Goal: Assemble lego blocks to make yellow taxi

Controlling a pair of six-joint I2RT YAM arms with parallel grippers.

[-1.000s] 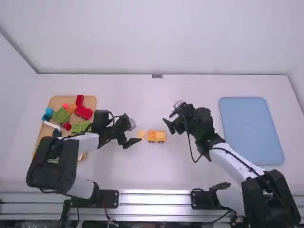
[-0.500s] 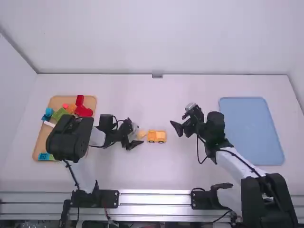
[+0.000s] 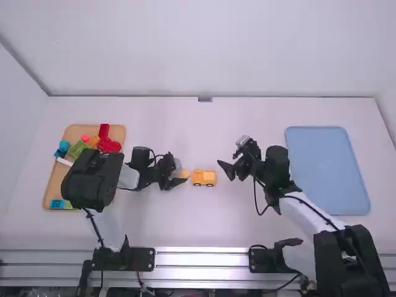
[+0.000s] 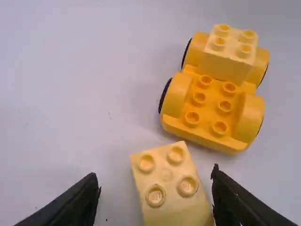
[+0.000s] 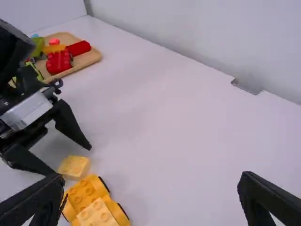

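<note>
I see the left gripper (image 3: 180,176) open, fingers either side of a yellow block (image 4: 173,188), just beside the wheeled base (image 4: 207,108). The left wrist view picks out bare studs beside a paler block (image 4: 229,52) on that base. Opposite, the right gripper (image 3: 225,171) gapes empty. The high view adds a blue tray (image 3: 328,170), well beyond the base.

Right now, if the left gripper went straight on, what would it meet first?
The left gripper would probably meet the loose yellow block first, lined up between its open jaws; the wheeled base lies beyond. Jaw height is hard to judge.
</note>
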